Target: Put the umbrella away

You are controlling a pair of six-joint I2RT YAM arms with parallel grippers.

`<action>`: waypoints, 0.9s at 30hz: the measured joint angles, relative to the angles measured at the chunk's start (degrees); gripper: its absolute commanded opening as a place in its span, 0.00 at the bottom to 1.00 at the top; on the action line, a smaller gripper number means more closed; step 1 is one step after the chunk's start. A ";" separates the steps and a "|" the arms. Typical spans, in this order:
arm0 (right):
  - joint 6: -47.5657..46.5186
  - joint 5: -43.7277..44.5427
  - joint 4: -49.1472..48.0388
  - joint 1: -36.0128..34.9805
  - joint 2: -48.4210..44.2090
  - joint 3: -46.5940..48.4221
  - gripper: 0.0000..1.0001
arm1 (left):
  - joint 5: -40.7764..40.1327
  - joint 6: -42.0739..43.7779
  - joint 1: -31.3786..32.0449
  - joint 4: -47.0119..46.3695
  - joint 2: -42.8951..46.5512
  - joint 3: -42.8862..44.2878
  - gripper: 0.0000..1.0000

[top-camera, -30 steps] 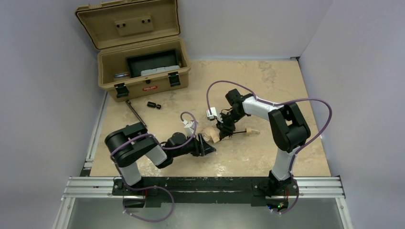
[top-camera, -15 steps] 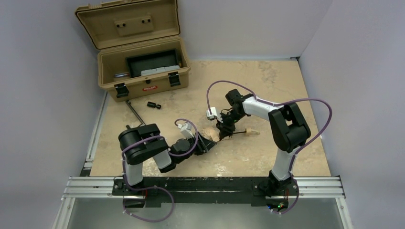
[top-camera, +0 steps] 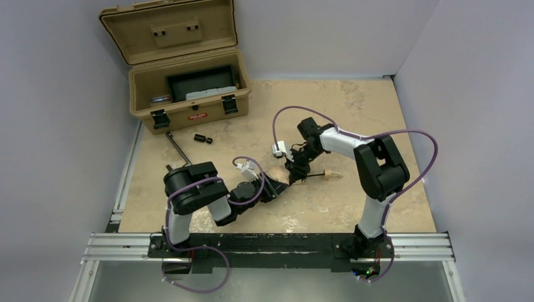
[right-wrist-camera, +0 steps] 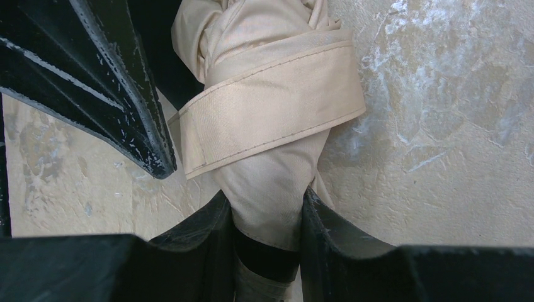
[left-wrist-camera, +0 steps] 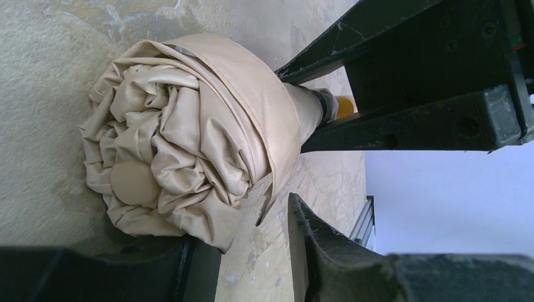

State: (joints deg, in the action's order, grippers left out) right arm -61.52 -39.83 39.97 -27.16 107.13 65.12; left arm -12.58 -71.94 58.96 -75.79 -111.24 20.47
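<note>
The umbrella (top-camera: 278,177) lies rolled into a beige bundle mid-table, its pale handle (top-camera: 330,173) pointing right. A beige band (right-wrist-camera: 271,113) wraps the bundle. My right gripper (top-camera: 296,170) is shut on the umbrella's narrow neck (right-wrist-camera: 267,207), just before the handle. My left gripper (top-camera: 271,187) is at the crumpled canopy end (left-wrist-camera: 182,145), low on the table. Its jaws stand apart: one finger (left-wrist-camera: 157,270) lies under the fabric's edge, the other (left-wrist-camera: 321,251) is clear of it. Only a loose strap tip (left-wrist-camera: 267,204) hangs over the gap.
An open tan hard case (top-camera: 189,94) with a black tray inside stands at the back left. A thin dark rod (top-camera: 179,148) and a small black cylinder (top-camera: 202,138) lie in front of it. Walls close in left and right.
My left arm has swung right and pushed its gripper up against the canopy end, and its jaws have narrowed. The right arm and the umbrella have stayed put.
</note>
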 measured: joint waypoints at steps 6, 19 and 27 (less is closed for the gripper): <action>0.02 0.00 0.00 0.00 0.00 0.02 0.00 | -1.55 -1.07 0.07 0.50 1.73 0.02 0.33; 0.04 0.00 0.00 0.00 0.02 0.04 0.00 | -3.87 -5.64 0.11 1.27 2.03 0.33 0.00; 0.68 0.02 -0.09 0.55 0.07 0.35 0.00 | -0.28 -3.17 -1.07 0.31 5.09 -2.51 0.00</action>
State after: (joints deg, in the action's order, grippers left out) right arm -60.84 -39.81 39.88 -26.61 107.20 65.47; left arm -12.86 -75.11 57.89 -75.48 -106.15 17.96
